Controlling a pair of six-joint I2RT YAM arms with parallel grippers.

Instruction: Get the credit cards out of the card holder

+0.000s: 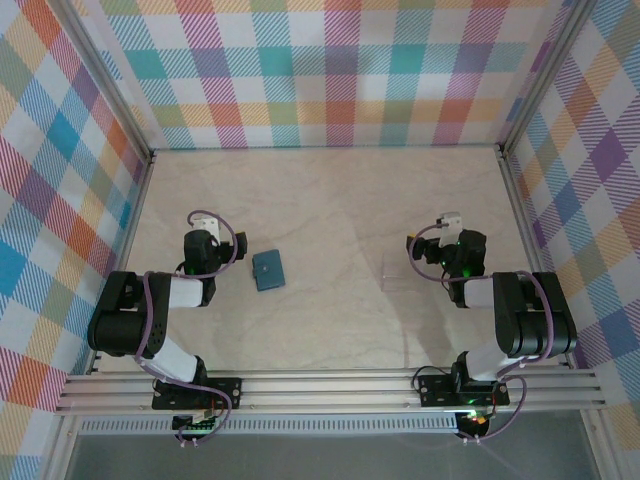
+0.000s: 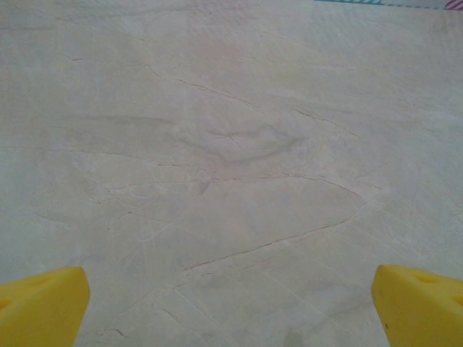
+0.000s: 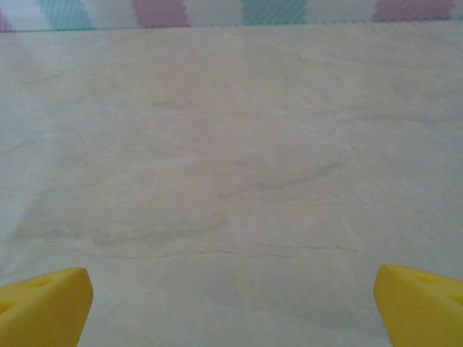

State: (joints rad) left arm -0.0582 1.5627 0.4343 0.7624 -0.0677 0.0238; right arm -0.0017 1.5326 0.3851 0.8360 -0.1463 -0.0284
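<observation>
The card holder point(image 1: 268, 270), a small teal case, lies closed and flat on the pale table, left of centre. The credit cards are hidden. My left gripper point(image 1: 204, 221) hovers just left of the holder and is apart from it. In the left wrist view its yellow fingertips point(image 2: 43, 303) stand wide apart over bare table, so the left gripper point(image 2: 231, 303) is open and holds nothing. My right gripper point(image 1: 449, 222) is on the right side, far from the holder. The right gripper point(image 3: 231, 303) is also open, with yellow fingertips point(image 3: 419, 300) spread over bare table.
A small clear plastic tray point(image 1: 397, 272) sits just left of the right gripper. Plaid walls point(image 1: 330, 70) close the table point(image 1: 330, 200) at the back and both sides. An aluminium rail point(image 1: 330, 385) runs along the near edge by the arm bases.
</observation>
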